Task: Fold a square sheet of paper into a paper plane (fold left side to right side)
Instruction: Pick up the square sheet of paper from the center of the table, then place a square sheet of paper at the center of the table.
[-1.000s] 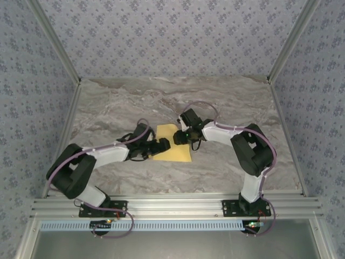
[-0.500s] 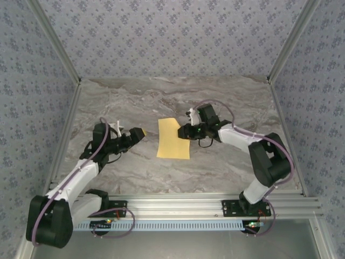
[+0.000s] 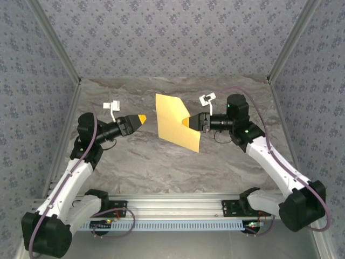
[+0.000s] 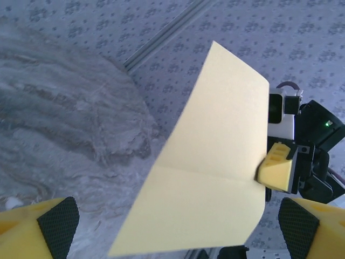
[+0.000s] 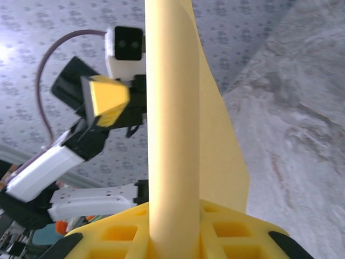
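Note:
The square sheet of paper (image 3: 175, 125) is yellow-orange and hangs in the air above the table's middle, standing nearly on edge. A crease runs across the sheet (image 4: 215, 178) in the left wrist view. My right gripper (image 3: 187, 122) is shut on the sheet's right edge, and the paper (image 5: 172, 135) rises straight up out of its yellow pads (image 5: 226, 237). My left gripper (image 3: 141, 118) is open with nothing between its fingers, a short way left of the sheet and pointing at it. The paper plane is out of view.
The grey marbled tabletop (image 3: 226, 162) lies below both raised arms. Aluminium frame posts (image 3: 64, 59) and patterned walls (image 3: 172, 32) close in the left, right and back. White cameras sit by each wrist.
The right gripper closed on the sheet's right edge and lifted it off the table. The left gripper pulled back to the left and opened wide. Both arms rose.

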You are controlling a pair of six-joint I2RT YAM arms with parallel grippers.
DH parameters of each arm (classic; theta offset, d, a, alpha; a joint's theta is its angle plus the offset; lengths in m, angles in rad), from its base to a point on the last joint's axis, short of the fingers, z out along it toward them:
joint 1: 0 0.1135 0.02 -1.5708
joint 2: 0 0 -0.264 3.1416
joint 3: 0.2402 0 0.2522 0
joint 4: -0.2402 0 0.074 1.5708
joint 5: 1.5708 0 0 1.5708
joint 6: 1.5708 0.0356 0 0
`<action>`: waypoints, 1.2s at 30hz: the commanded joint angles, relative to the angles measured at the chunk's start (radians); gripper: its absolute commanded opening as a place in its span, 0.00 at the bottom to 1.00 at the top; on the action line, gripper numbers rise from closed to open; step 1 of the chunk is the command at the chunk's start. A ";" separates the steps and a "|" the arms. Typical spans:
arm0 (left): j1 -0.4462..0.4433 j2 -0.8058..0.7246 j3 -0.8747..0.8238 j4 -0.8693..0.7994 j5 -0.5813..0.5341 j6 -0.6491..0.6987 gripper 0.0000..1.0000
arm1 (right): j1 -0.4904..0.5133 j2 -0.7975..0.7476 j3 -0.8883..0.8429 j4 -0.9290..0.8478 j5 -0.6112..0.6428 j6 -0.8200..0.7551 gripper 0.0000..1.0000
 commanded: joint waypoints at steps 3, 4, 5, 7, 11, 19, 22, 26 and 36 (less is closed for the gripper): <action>-0.065 0.034 0.071 0.135 0.075 -0.006 0.98 | 0.055 -0.050 0.051 0.078 -0.040 0.100 0.23; -0.084 0.039 0.075 0.162 0.081 -0.011 0.98 | 0.063 -0.052 0.059 0.078 -0.030 0.101 0.23; -0.103 0.045 0.078 0.183 0.085 -0.012 0.98 | 0.066 -0.051 0.064 0.075 -0.025 0.101 0.23; -0.142 0.050 0.088 0.213 0.085 -0.011 0.98 | 0.071 -0.050 0.069 0.087 -0.018 0.107 0.23; -0.194 0.060 0.115 0.192 0.075 0.022 0.88 | 0.071 -0.050 0.069 0.082 -0.002 0.100 0.23; -0.213 0.078 0.096 0.062 -0.001 0.072 0.10 | 0.010 -0.057 0.051 -0.094 0.084 0.005 0.30; -0.213 0.094 0.061 -0.006 -0.050 0.082 0.05 | -0.028 -0.073 0.070 -0.325 0.254 -0.136 0.51; -0.214 0.136 -0.017 -0.049 -0.125 0.072 0.02 | -0.082 -0.090 0.034 -0.485 0.522 -0.238 0.69; -0.214 0.405 -0.165 -0.033 -0.255 0.065 0.02 | -0.043 0.035 -0.245 -0.229 0.582 -0.127 0.55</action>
